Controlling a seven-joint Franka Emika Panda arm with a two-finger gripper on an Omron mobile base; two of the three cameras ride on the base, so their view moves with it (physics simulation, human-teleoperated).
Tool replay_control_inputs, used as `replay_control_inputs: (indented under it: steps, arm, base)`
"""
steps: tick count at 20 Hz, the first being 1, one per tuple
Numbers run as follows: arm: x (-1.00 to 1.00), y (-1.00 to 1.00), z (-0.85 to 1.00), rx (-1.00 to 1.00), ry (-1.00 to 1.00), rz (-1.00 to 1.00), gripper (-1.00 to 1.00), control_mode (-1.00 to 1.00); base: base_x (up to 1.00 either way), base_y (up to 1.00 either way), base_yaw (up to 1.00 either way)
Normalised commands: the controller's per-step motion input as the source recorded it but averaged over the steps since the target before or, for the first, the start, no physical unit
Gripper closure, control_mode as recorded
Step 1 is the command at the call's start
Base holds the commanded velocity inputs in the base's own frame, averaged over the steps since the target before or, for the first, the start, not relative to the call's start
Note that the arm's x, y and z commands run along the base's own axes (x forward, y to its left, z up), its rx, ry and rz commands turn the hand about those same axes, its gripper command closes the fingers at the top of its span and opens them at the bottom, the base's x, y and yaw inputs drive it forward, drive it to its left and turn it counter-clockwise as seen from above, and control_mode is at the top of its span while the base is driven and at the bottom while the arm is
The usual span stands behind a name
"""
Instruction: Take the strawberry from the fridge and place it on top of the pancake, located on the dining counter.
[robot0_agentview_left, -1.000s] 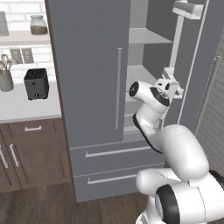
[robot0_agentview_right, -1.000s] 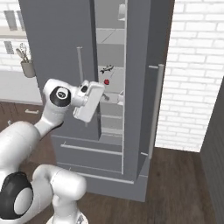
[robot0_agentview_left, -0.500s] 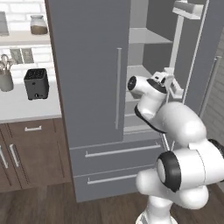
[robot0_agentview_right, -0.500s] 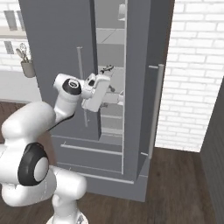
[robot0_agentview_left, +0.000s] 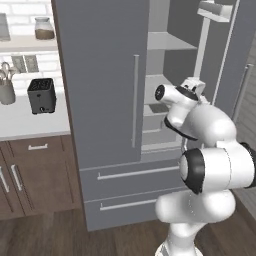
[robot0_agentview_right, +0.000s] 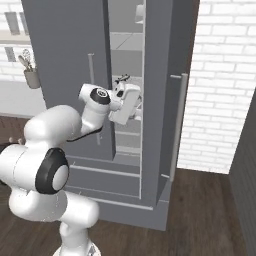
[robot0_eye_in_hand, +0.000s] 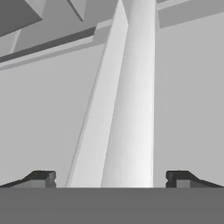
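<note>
Reaching into the open right half of the fridge (robot0_agentview_left: 100, 75), I hold my fingers (robot0_eye_in_hand: 111, 177) spread wide apart with nothing between them, ready to push the right door wider open from the inside. I cannot make out the strawberry with the pale door rack ahead.

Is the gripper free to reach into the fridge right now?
Probably not: the fridge right door stands open, but the open gripper is at the inside of that door with its rack right in front.
</note>
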Motion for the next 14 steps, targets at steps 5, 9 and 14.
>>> replay_control_inputs:
  steps: [5, 9, 14]
  arm:
    - [0.25, -0.7, -0.03, 0.0, 0.0, 0.0, -1.0, -1.0]
    - [0.16, -0.68, 0.0, 0.0, 0.0, 0.0, -1.0, -1.0]
    - [0.04, -0.51, 0.0, 0.0, 0.0, 0.0, -1.0, -1.0]
  base:
    - [0.0, 0.0, 0.0]
    - [0.0, 0.0, 0.0]
    - [0.0, 0.0, 0.0]
